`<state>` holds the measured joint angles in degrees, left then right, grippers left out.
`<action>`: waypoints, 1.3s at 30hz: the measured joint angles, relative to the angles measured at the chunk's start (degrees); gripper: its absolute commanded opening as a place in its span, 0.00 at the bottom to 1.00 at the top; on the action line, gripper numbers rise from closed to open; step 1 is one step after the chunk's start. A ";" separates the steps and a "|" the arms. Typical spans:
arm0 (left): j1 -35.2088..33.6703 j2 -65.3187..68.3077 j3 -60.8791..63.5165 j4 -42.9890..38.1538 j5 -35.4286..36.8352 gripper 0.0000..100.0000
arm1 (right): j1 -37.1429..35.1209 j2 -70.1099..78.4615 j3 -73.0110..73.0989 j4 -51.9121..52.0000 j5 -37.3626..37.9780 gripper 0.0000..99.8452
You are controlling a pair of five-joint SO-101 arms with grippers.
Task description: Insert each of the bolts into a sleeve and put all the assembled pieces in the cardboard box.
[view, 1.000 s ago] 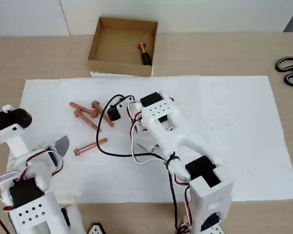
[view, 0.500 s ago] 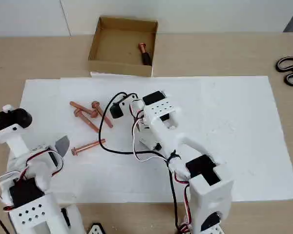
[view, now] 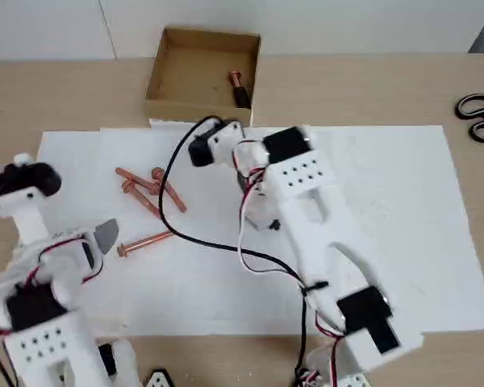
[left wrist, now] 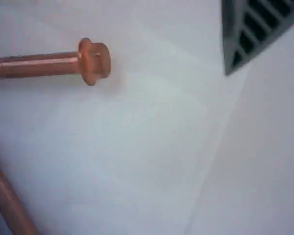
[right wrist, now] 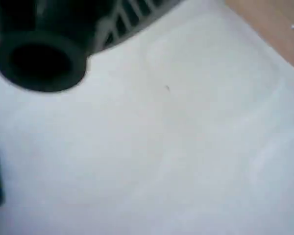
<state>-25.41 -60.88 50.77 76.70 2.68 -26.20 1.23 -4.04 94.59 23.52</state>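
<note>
The cardboard box (view: 171, 74) stands at the table's far edge, and in it lies one copper bolt inside a black sleeve (view: 239, 89). Three copper bolts (view: 149, 188) lie crossed on the white paper (view: 395, 218), with a single bolt (view: 145, 242) nearer the front. Beside that bolt's head (left wrist: 94, 61) my left gripper (view: 105, 235) hangs open just above the paper; one ribbed finger (left wrist: 255, 29) shows. My right gripper (right wrist: 54, 41) is at mid-table above the paper, shut on a black sleeve (right wrist: 39, 59) whose open end faces the camera.
Black scissors (view: 479, 115) lie at the far right on the bare wood. The right arm's black cable (view: 177, 234) loops over the paper close to the loose bolts. The paper's right half has free room.
The right arm has lifted off the paper and swung away from the front edge, toward the box. The left arm has shifted slightly. The bolts lie about where they were.
</note>
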 measured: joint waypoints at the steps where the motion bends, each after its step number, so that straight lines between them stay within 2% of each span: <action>1: 0.97 2.81 -1.67 0.00 0.18 0.29 | 0.35 -1.05 0.00 0.00 0.00 0.00; 10: 12.13 34.11 -17.58 -2.90 16.09 0.28 | 2.73 -4.57 0.00 0.70 0.00 0.00; 13: 13.27 42.46 -19.69 -3.60 20.75 0.27 | 2.73 -4.57 0.00 0.97 0.00 0.00; 16: 13.45 49.05 -20.40 -7.38 22.95 0.23 | 3.08 -4.57 0.00 1.14 0.00 0.00; 20: 13.45 54.68 -20.57 -12.48 29.63 0.18 | 4.22 -4.57 0.09 1.14 0.00 0.00; 29: 13.45 59.08 -20.57 -21.80 31.38 0.17 | 4.48 -4.57 0.09 1.14 0.00 0.00; 35: 14.68 61.01 -20.57 -23.91 31.47 0.17 | 4.48 -4.57 0.09 1.14 0.00 0.00; 39: 15.56 62.95 -20.57 -24.62 34.29 0.17 | 4.48 -4.57 0.09 1.14 0.00 0.00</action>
<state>-9.85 2.07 30.20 52.09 36.97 -21.71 -3.34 -3.96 95.74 23.52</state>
